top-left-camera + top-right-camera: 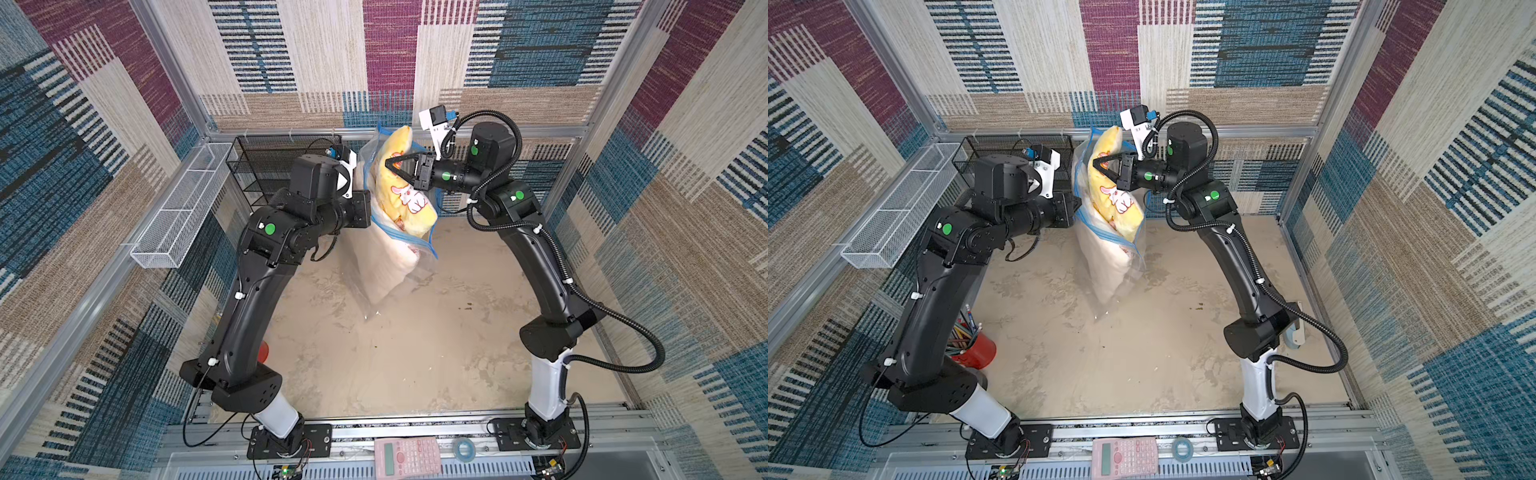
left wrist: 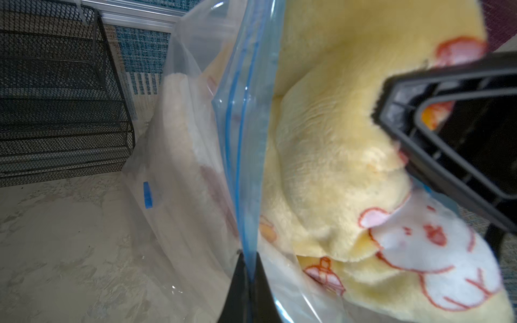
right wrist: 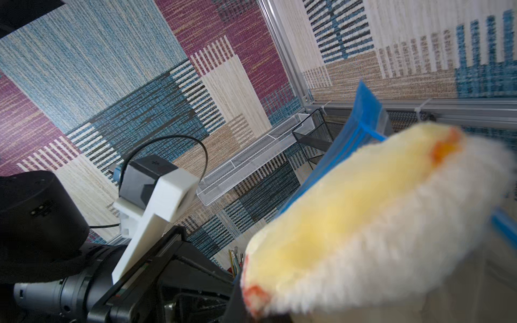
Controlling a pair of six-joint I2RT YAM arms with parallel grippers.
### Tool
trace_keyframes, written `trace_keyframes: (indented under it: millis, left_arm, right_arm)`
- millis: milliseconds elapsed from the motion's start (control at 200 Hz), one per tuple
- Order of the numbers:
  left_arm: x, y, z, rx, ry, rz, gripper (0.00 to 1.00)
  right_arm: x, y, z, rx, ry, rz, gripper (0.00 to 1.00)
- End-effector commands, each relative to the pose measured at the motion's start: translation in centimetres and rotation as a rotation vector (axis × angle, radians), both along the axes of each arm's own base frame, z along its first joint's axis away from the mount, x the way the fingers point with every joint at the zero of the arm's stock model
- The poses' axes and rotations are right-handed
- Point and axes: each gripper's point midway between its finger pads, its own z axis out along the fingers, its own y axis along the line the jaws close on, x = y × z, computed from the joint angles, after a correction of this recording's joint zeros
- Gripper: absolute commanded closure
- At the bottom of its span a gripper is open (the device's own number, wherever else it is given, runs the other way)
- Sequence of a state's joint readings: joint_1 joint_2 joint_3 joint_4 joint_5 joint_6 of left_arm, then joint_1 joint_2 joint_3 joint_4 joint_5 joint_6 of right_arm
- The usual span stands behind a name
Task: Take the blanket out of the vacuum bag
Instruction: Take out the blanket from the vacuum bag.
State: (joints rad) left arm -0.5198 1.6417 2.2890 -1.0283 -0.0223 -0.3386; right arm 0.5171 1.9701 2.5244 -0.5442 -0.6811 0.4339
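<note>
In both top views we see the bag (image 1: 390, 270) upright at the back middle of the table (image 1: 415, 353), between the arms; whether its low corner touches, we cannot tell. The yellow blanket (image 1: 401, 187) sticks partly out of its mouth. Right gripper (image 1: 388, 163) jaws pinch the blanket's top fold. The left arm (image 1: 257, 291) hides its own jaws here. Black rack (image 1: 270, 166) and white basket (image 1: 178, 216) behind it, red cup (image 1: 980, 347) under it, calculator (image 1: 407, 456) and tape (image 1: 464, 450) at the front edge. Left wrist view: left gripper (image 2: 249, 282) jaws pressed together on the bag's blue zip strip (image 2: 240, 139); right fingers (image 2: 400, 95) cover part of the blanket. Right wrist view: blurred blanket fills the front and blocks the jaws; the left camera (image 3: 156, 190) sits beside it.
</note>
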Motion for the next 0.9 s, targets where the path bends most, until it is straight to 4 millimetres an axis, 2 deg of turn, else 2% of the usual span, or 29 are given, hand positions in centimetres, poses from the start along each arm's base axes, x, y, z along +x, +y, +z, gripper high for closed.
trace_keyframes:
  millis: [0, 50, 110, 140, 200, 260, 311, 446, 576, 641, 696, 791, 897]
  left_arm:
    - [0.7, 0.2, -0.8, 0.006, 0.029, 0.032, 1.00]
    - [0.9, -0.1, -1.0, 0.003, 0.039, 0.019, 1.00]
    - [1.0, -0.7, -1.3, -0.005, 0.050, -0.006, 1.00]
    - [1.0, -0.9, -1.3, -0.006, 0.052, -0.015, 1.00]
    - [1.1, -1.2, -1.5, -0.006, 0.057, -0.027, 1.00]
    - [1.1, -1.7, -1.5, -0.006, 0.059, -0.052, 1.00]
    - [1.1, -1.9, -1.6, -0.007, 0.062, -0.063, 1.00]
    - [1.6, -2.4, -2.9, -0.006, 0.099, -0.070, 1.00]
    - [2.2, -2.7, -4.7, 0.012, 0.140, -0.065, 1.00]
    - [2.6, -3.2, -5.7, 0.013, 0.163, -0.073, 1.00]
    - [3.0, -3.8, -6.5, 0.011, 0.186, -0.085, 1.00]
    - [3.7, -4.8, -7.8, 0.002, 0.224, -0.107, 1.00]
    - [4.5, -5.9, -9.5, -0.002, 0.262, -0.122, 1.00]
  right_arm:
    - [-2.0, 0.3, 1.7, 0.034, -0.090, 0.099, 1.00]
    - [-2.1, 0.2, 2.0, 0.040, -0.096, 0.097, 1.00]
    - [0.4, -1.1, 1.8, 0.023, -0.064, -0.079, 1.00]
    - [0.8, -1.6, 1.8, 0.010, -0.073, -0.117, 1.00]
    - [0.0, -1.4, 1.8, 0.009, -0.091, -0.054, 1.00]
    - [-1.8, -0.7, 2.2, 0.032, -0.105, 0.072, 1.00]
    - [-2.6, -0.6, 2.7, 0.046, -0.116, 0.114, 1.00]
    - [-1.6, -1.3, 3.3, 0.051, -0.130, 0.036, 1.00]
    - [-2.0, -1.6, 4.0, 0.064, -0.143, 0.040, 1.00]
    - [-1.3, -2.3, 4.2, 0.055, -0.141, -0.037, 1.00]
    - [-0.2, -3.5, 4.0, 0.034, -0.124, -0.142, 1.00]
    - [1.4, -5.7, 2.3, -0.022, -0.070, -0.286, 1.00]
    - [1.3, -7.2, 0.6, -0.053, -0.059, -0.328, 1.00]
